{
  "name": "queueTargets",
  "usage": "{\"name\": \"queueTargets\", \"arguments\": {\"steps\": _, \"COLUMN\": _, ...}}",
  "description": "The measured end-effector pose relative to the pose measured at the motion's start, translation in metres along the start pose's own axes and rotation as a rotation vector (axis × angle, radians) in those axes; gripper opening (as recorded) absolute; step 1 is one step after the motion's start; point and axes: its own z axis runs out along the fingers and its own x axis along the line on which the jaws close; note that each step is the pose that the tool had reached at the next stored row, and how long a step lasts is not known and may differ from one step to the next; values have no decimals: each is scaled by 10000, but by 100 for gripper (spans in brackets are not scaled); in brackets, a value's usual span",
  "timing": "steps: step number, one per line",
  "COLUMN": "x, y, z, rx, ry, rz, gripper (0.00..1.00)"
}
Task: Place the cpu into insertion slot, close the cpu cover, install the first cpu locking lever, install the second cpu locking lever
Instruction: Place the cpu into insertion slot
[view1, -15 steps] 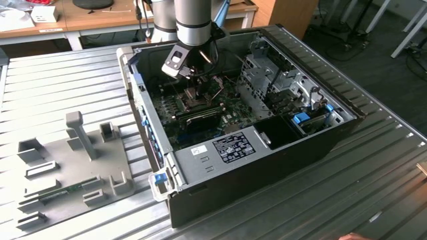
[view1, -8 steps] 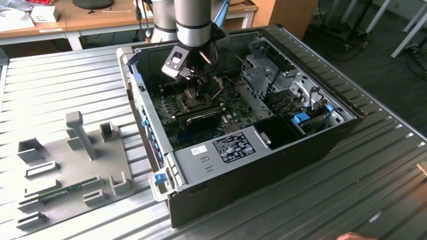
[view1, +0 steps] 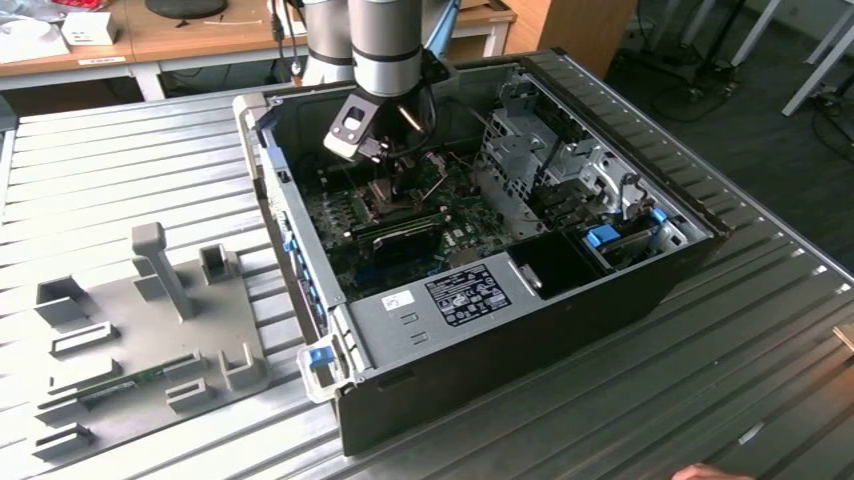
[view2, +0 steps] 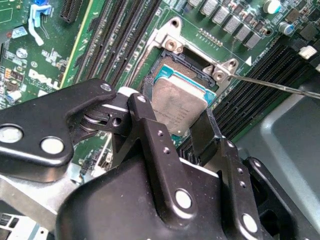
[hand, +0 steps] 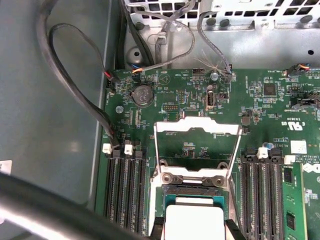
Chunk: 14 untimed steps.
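Second wrist view: gripper (view2: 172, 120) fingers are narrowed onto two opposite edges of the cpu (view2: 177, 100), pinching it. The cpu is directly over the insertion slot (view2: 161, 69), between the fingertips; whether seated or hovering, cannot tell. Gripper body hides the slot's near half. First wrist view: cpu cover (hand: 197, 125) is swung open beyond the slot.

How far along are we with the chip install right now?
Done: nothing looks finished yet. In hand: the claw is shut on the chip and holds it at the socket; I cannot tell whether it is fully seated. Left: the cover is flipped open, off the socket, and the wire levers are swung up, unlatched.
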Motion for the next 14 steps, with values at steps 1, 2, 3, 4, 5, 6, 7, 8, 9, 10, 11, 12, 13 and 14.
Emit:
{"name": "queueTargets", "arguments": {"steps": 1, "x": 0, "y": 0, "z": 2, "rx": 1, "ry": -1, "rz": 0, "gripper": 54}}
{"name": "queueTargets", "arguments": {"steps": 2, "x": 0, "y": 0, "z": 4, "rx": 0, "ry": 0, "rz": 0, "gripper": 54}}
{"name": "queueTargets", "arguments": {"steps": 3, "x": 1, "y": 0, "z": 5, "rx": 0, "ry": 0, "rz": 0, "gripper": 54}}
{"name": "queueTargets", "arguments": {"steps": 4, "x": 1, "y": 0, "z": 7, "rx": 0, "ry": 0, "rz": 0, "gripper": 54}}
{"name": "queueTargets", "arguments": {"steps": 5, "x": 2, "y": 0, "z": 9, "rx": -1, "ry": 2, "rz": 0, "gripper": 54}}
{"name": "queueTargets", "arguments": {"steps": 6, "x": 3, "y": 0, "z": 11, "rx": -1, "ry": 1, "rz": 0, "gripper": 54}}
{"name": "queueTargets", "arguments": {"steps": 7, "x": 5, "y": -1, "z": 14, "rx": -2, "ry": 2, "rz": 0, "gripper": 54}}
{"name": "queueTargets", "arguments": {"steps": 8, "x": 8, "y": -1, "z": 15, "rx": -1, "ry": 2, "rz": 1, "gripper": 54}}
{"name": "queueTargets", "arguments": {"steps": 9, "x": 11, "y": -1, "z": 17, "rx": -1, "ry": 2, "rz": 1, "gripper": 54}}
{"name": "queueTargets", "arguments": {"steps": 10, "x": 15, "y": -1, "z": 19, "rx": -1, "ry": 2, "rz": 1, "gripper": 54}}
{"name": "queueTargets", "arguments": {"steps": 11, "x": 18, "y": -1, "z": 21, "rx": -1, "ry": 2, "rz": 0, "gripper": 54}}
{"name": "queueTargets", "arguments": {"steps": 12, "x": 22, "y": -1, "z": 22, "rx": 0, "ry": 1, "rz": 0, "gripper": 54}}
{"name": "queueTargets", "arguments": {"steps": 13, "x": 25, "y": -1, "z": 24, "rx": -1, "ry": 2, "rz": 0, "gripper": 54}}
{"name": "queueTargets", "arguments": {"steps": 14, "x": 27, "y": -1, "z": 26, "rx": -2, "ry": 3, "rz": 0, "gripper": 54}}
